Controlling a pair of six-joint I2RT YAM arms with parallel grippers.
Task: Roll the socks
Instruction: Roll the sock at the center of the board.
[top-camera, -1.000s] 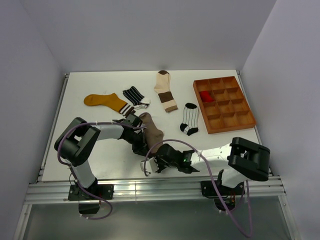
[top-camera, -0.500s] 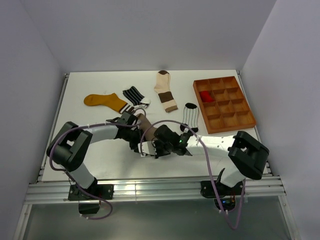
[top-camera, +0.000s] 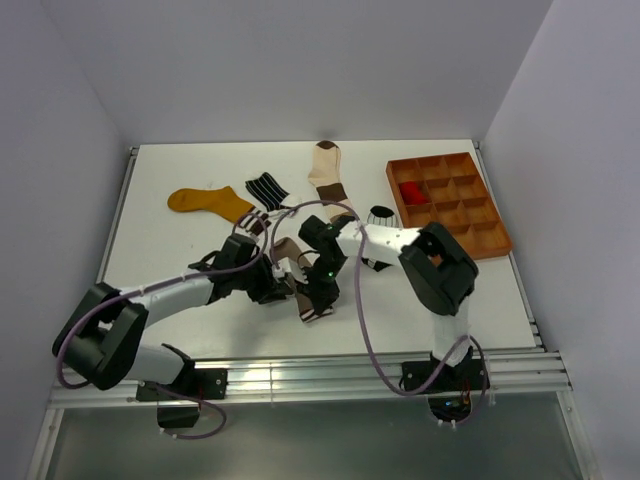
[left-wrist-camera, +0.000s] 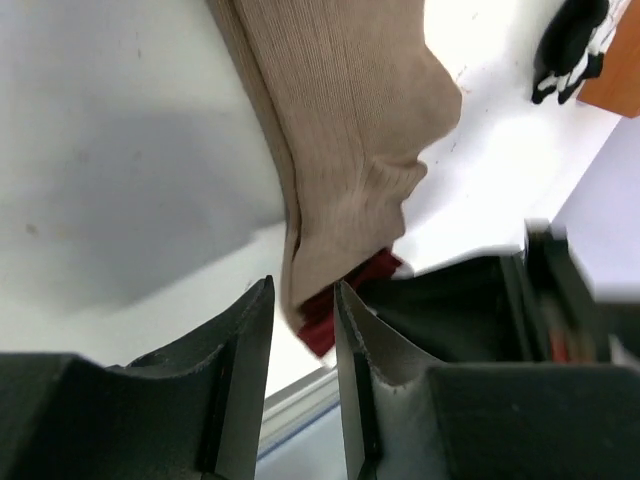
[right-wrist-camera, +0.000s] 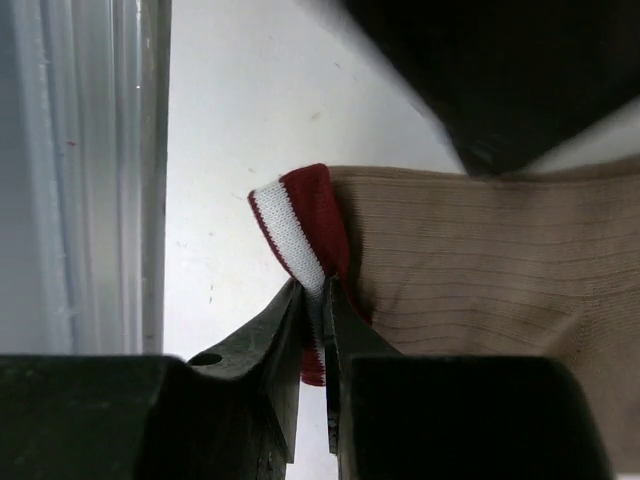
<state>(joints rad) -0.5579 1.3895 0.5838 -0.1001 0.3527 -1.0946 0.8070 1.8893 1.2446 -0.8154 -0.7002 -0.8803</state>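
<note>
Taupe sock (right-wrist-camera: 480, 260) – cuff (right-wrist-camera: 300, 215) red w/ white stripe. Mustard sock (top-camera: 205, 202) plain. Blk/wht striped sock (top-camera: 266, 188); cream & brown sock (top-camera: 327, 170); pinstriped sock (top-camera: 381, 213), blk toe. Red sock (top-camera: 411, 191) in brown tray (top-camera: 455, 185) – table (top-camera: 170, 170) white.

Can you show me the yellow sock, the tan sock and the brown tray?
yellow sock (top-camera: 208, 203): top view, on the middle of the sock.
tan sock (right-wrist-camera: 480, 250): right wrist view, on its ribbed body.
brown tray (top-camera: 465, 256): top view, on its near wall.
</note>
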